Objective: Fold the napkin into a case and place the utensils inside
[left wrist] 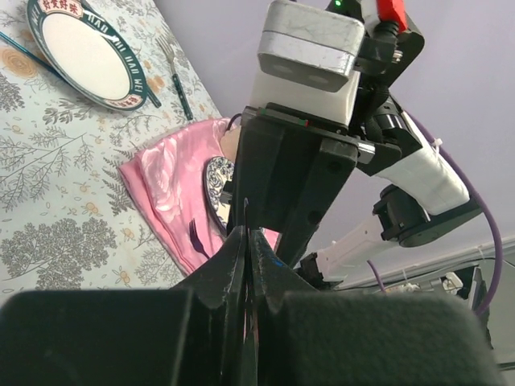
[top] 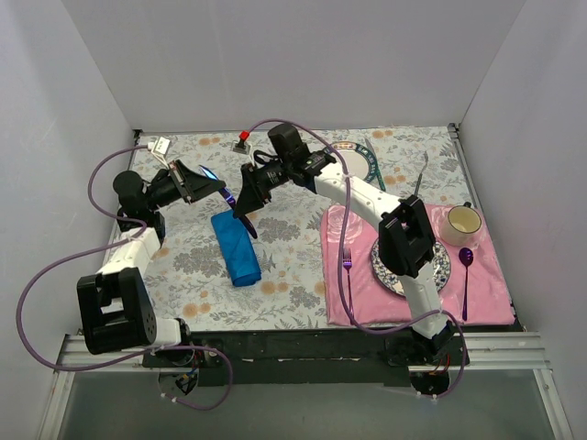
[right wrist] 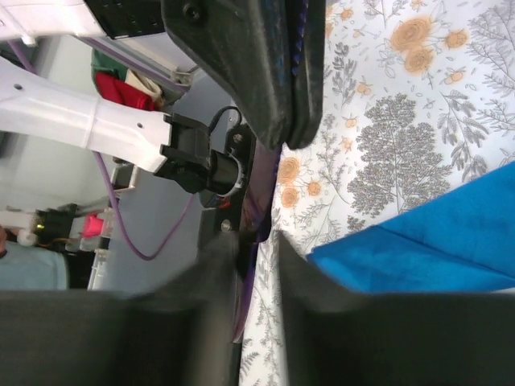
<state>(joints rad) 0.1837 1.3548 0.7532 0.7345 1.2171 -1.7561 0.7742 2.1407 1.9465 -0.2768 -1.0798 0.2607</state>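
Above the folded royal-blue cloth pouch [top: 237, 247] lying on the floral tablecloth [top: 293, 252], the left gripper [top: 220, 191], fingers clamped on the slim dark purple knife [right wrist: 261, 201], presents it to the right gripper [top: 240, 200], whose fingers stand apart around it and, by appearances, should seat firmly before the left lets go.

napkin [top: 236, 247] is already the case: narrow flat royal-blue rectangle, plain, folded edge visible in the right wrist view. It lies flat on the bench [top: 293, 298], left of centre and set diagonally, far end a bit left, near end a bit right. purple knife [top: 249, 225] is slim and dark, off the bench, just by the case's far end. It's pinched in the closed tips of the left gripper [top: 227, 194] and runs between the fingers of the right gripper [right wrist: 256, 249], with a gap on both sides.
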